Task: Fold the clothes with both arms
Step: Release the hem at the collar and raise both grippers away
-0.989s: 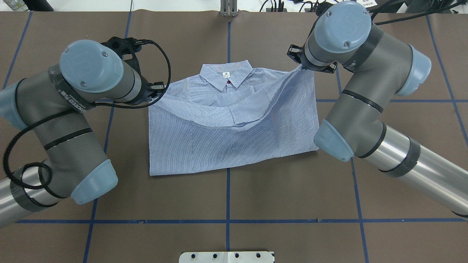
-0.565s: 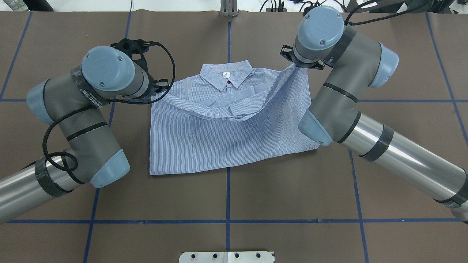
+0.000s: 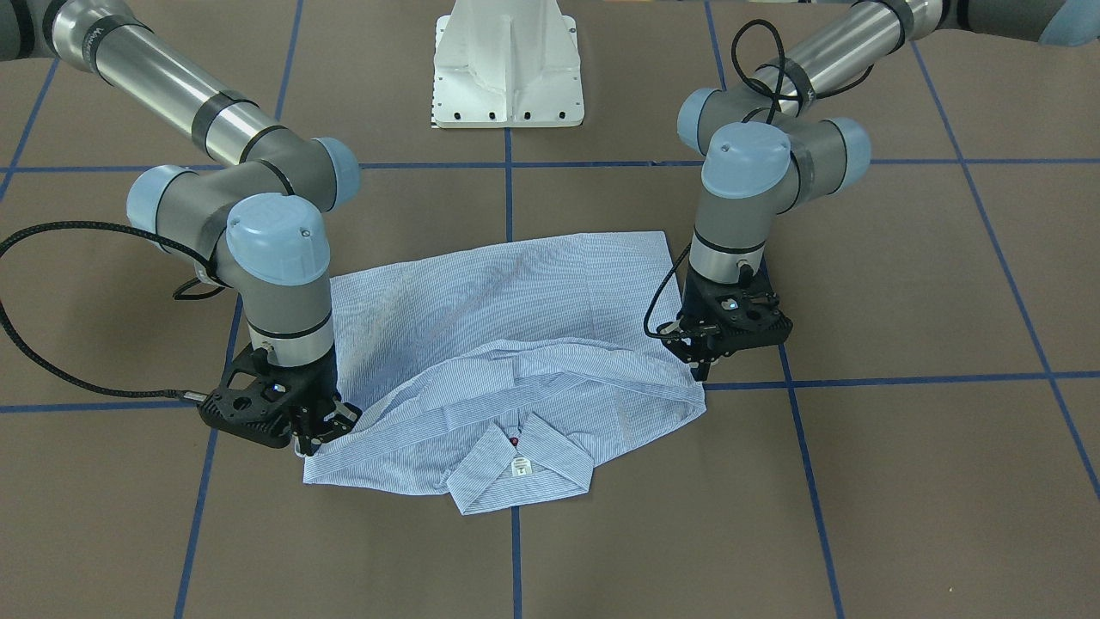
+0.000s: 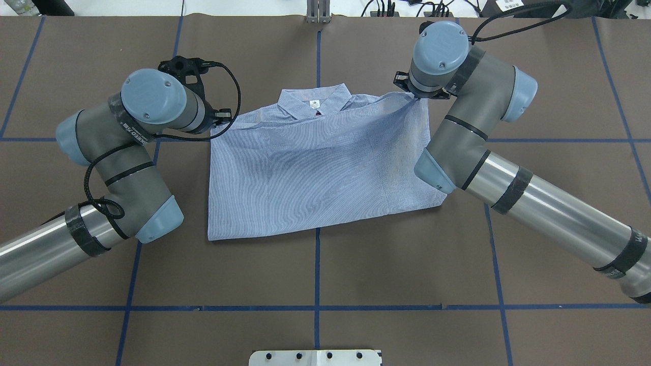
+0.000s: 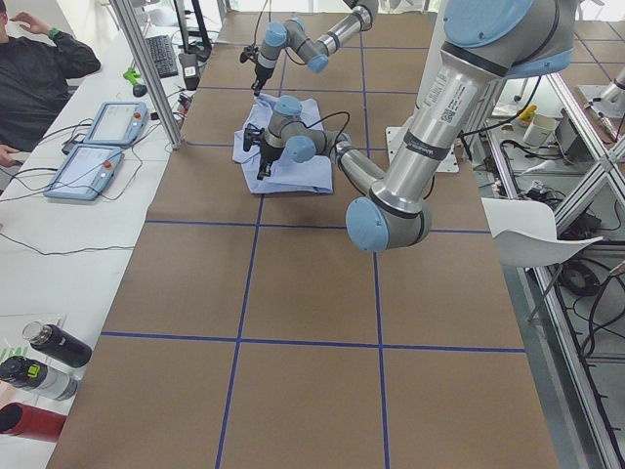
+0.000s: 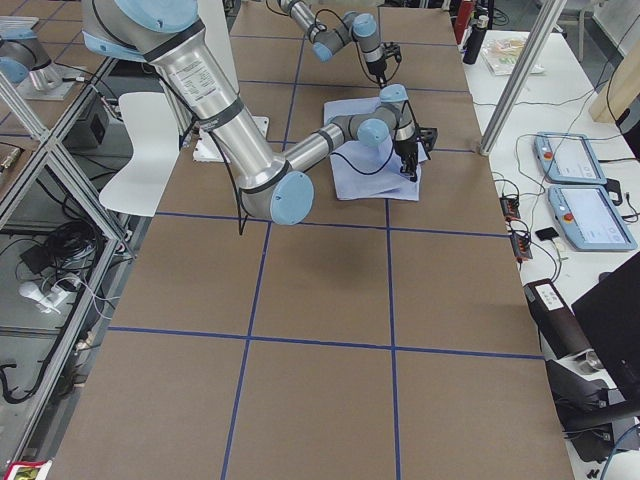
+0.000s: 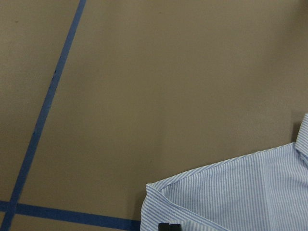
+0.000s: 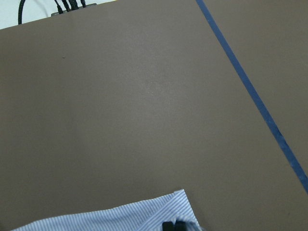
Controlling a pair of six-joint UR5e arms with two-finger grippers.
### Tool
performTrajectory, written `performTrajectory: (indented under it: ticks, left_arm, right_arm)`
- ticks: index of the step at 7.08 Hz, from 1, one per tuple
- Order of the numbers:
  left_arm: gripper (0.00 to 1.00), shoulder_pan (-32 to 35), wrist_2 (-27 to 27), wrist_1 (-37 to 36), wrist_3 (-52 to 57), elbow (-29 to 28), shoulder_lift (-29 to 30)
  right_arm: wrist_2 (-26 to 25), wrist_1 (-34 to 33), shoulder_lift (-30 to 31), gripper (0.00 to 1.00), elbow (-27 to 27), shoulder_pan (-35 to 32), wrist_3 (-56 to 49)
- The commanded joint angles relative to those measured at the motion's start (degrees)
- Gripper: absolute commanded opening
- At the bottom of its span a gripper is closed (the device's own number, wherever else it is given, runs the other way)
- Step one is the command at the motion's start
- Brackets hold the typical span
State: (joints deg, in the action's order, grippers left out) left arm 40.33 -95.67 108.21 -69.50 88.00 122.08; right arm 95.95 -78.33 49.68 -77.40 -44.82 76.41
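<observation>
Left end effector (image 3: 703,368) and right end effector (image 3: 311,440) each pinching shirt (image 4: 315,173) corner beside collar (image 3: 516,474).

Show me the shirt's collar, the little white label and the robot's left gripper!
collar (image 3: 481,478): front-facing view, on the striped flap beside the label.
white label (image 3: 518,467): front-facing view, middle of the tag.
left gripper (image 3: 700,368): front-facing view, between its fingertips, pinching the shirt (image 3: 533,292).
</observation>
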Motion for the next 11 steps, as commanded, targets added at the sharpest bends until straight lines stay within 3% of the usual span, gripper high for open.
performTrajectory:
  ticks: [1,2,3,4,7,9,11]
  left_arm:
    - [0.0,0.1,-0.2,0.8,0.1,-0.9,0.0]
    - [0.0,0.4,-0.3,0.8,2.9,-0.9,0.0]
    - [0.29,1.4,-0.4,1.1,5.1,-0.9,0.0]
    - [0.99,1.9,-3.4,3.6,5.2,-0.9,0.0]
    - [1.0,7.5,-16.5,4.1,14.8,1.5,-1.9]
    - [1.0,7.0,-20.8,4.2,13.5,8.3,-6.7]
    - [1.0,3.3,-20.9,4.9,7.4,14.9,-11.1]
  right_arm:
    - [0.6,0.4,0.0,0.0,0.8,-0.4,-1.4]
    - [0.7,0.5,0.0,0.0,0.8,-0.4,-2.7]
    - [0.9,0.4,0.1,0.43,0.8,-0.4,-4.0]
    - [1.1,0.4,-0.2,0.99,1.1,-0.5,-9.1]
    - [14.6,0.1,0.1,1.0,1.0,-8.1,-18.6]
    - [18.5,0.0,0.7,1.0,1.0,-10.6,-24.1]
    - [24.3,-0.2,2.6,1.0,0.9,-14.4,-31.8]
